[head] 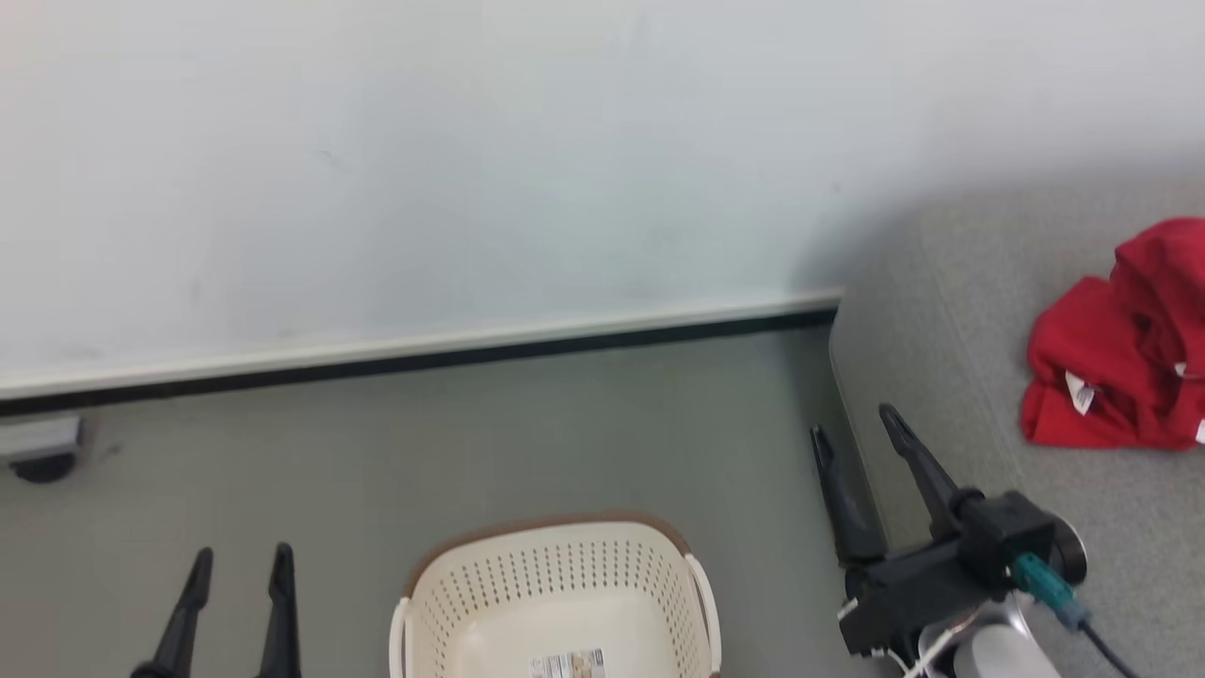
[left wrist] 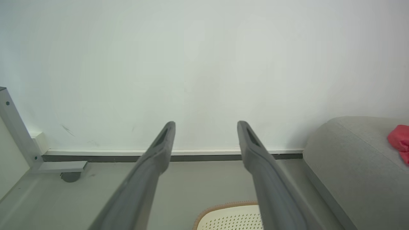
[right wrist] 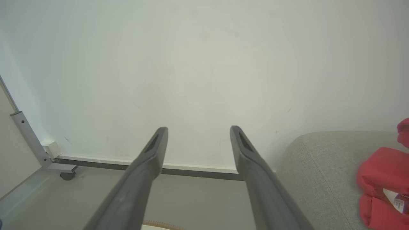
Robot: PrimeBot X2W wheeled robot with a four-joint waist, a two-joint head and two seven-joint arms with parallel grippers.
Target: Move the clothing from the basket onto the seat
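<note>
Red clothing (head: 1116, 367) is seen, in the head view, heaped on the grey seat (head: 960, 282), well apart from the cream basket (head: 565, 574) (a printed label (head: 565, 664) lies inside it). The left gripper (head: 242, 556) is held spread and empty beside the basket, and the right gripper (head: 855, 424) likewise at the seat's edge. In the left wrist view, parted jaws are framed above the basket rim. In the right wrist view, the clothing is shown on the seat, right of the parted jaws.

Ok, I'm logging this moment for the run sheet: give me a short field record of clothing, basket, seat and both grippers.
clothing: red pile lying on the seat
basket: on the floor, visible part holds no clothing
seat: grey cushion, right of the basket
left gripper: open, holding nothing
right gripper: open, holding nothing, beside the seat's edge
</note>
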